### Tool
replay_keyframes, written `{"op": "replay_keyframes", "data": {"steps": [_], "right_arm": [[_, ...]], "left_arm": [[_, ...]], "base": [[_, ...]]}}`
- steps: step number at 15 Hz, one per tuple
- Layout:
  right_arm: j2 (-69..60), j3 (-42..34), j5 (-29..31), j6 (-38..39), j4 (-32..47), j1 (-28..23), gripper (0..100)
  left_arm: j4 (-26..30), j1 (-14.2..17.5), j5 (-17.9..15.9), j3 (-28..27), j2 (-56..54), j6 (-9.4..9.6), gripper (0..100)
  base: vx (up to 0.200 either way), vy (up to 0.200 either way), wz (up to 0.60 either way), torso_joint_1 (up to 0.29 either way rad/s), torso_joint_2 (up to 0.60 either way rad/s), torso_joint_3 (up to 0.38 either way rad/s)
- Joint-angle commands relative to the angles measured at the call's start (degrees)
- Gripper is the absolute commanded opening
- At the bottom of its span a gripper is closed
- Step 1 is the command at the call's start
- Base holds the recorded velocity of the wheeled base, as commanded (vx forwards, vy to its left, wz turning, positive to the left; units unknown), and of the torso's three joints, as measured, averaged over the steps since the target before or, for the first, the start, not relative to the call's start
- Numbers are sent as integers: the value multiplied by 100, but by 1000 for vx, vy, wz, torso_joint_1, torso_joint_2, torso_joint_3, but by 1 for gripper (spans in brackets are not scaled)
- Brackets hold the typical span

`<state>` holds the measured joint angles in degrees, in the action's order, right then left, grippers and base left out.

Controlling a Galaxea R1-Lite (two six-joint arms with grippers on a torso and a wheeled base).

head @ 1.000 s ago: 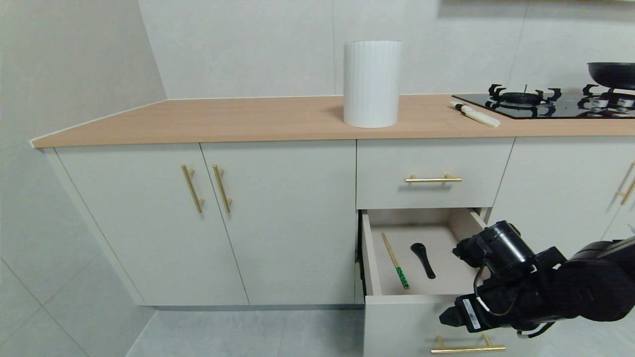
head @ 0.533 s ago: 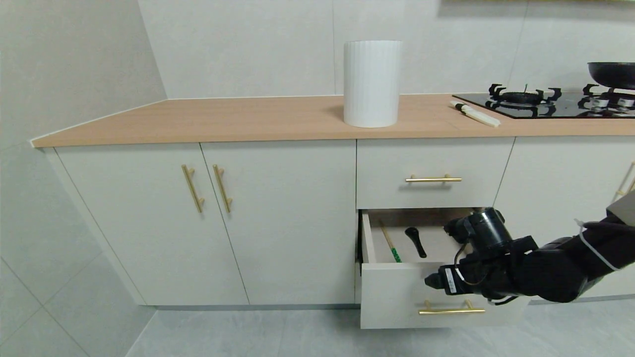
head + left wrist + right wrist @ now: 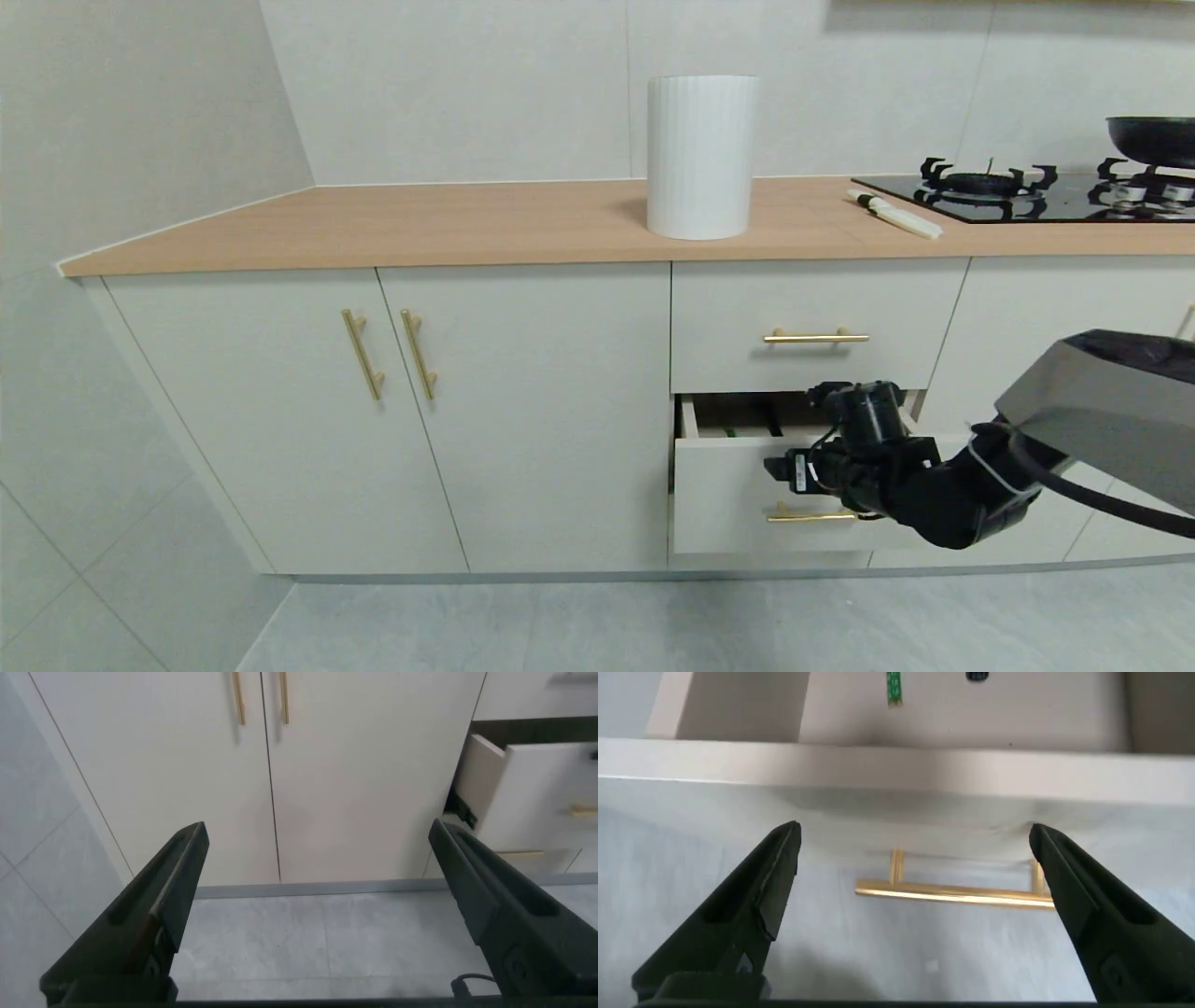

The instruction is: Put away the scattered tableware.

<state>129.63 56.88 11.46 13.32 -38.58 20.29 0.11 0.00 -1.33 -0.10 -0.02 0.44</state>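
The lower drawer (image 3: 724, 490) stands open by a narrow gap. Inside it lie a chopstick with a green tip (image 3: 893, 688) and a black spoon (image 3: 976, 676), mostly hidden behind the drawer front (image 3: 896, 793). My right gripper (image 3: 780, 469) is at the drawer front just above its gold handle (image 3: 810, 515); it is open, with the handle (image 3: 957, 892) seen between its fingers (image 3: 747, 924). My left gripper (image 3: 322, 924) hangs open and empty above the floor, in front of the cabinet doors (image 3: 280, 765). A white-handled utensil (image 3: 892, 215) lies on the counter beside the hob.
A tall white ribbed cylinder (image 3: 700, 157) stands on the wooden counter (image 3: 420, 224). At the right are a gas hob (image 3: 1027, 196) and a black pan (image 3: 1153, 140). The upper drawer (image 3: 812, 322) is shut. Grey tiled floor (image 3: 467, 625) lies in front of the cabinets.
The lower drawer has gone from wide open to nearly shut. My right arm moved forward toward the cabinet with the drawer front, and the chopstick and spoon are now mostly covered.
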Motion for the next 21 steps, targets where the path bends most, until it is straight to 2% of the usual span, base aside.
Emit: {"op": "replay_keyframes", "data": {"steps": [1,3,5,10,21], "right_arm": [[624,148,155,39,-431,-51,100],[941,148,357,39,-1257,-60,100],[1143,236,410,39,-1591,-60,100],[1802,1044,955,258,-1811,-341,100],[2022,1721,972,628,-1811,-526,100]], "left_arm": [[7,0,1,1,2,0,100],[7,0,1,1,2,0,100],[7,0,1,1,2,0,100],[7,0,1,1,2,0,100],[-2,0,1,1,2,0,100]], "base": [[0,0,0,0,0,0],[0,0,0,0,0,0],[0,0,0,0,0,0],[0,0,0,0,0,0],[0,0,0,0,0,0]]}}
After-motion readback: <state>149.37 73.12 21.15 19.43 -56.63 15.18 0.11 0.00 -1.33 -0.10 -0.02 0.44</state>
